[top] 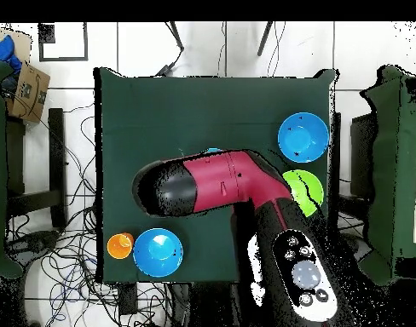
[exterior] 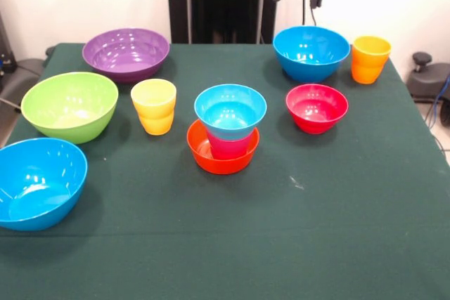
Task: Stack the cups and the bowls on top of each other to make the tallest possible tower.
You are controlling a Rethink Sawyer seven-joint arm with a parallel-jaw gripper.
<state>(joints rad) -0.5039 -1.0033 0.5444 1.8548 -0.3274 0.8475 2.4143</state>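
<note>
The tower so far stands mid-table on the dark green tablecloth (exterior: pixel 337 230): a medium glossy orange plastic bowl (exterior: pixel 222 154) at the bottom, a red-pink stepped plastic cup (exterior: pixel 229 146) standing in it, and a small light blue plastic bowl (exterior: pixel 230 109) seated on the cup's mouth. That top bowl is wider than the cup beneath it, and I reckon that is the weak point: anything set down off-centre could tip it or rock the cup inside the orange base.

To the left, the yellow plastic cup (exterior: pixel 154 105) stands near the stack, so a sideways approach might knock one into the other. Farther left are the lime green bowl (exterior: pixel 69 105) and, nearest, a large blue bowl (exterior: pixel 39 182); the big purple bowl (exterior: pixel 126 53) sits at the back. To the right, the small red bowl (exterior: pixel 316 107) stands apart, with the second large blue bowl (exterior: pixel 311 52) and orange cup (exterior: pixel 370 59) just beside each other at the far right.

From above, the red and black arm (top: pixel 216 183) stretches over the table's middle, covering the stack. The gripper is visible in the front view, wide open and empty.
</note>
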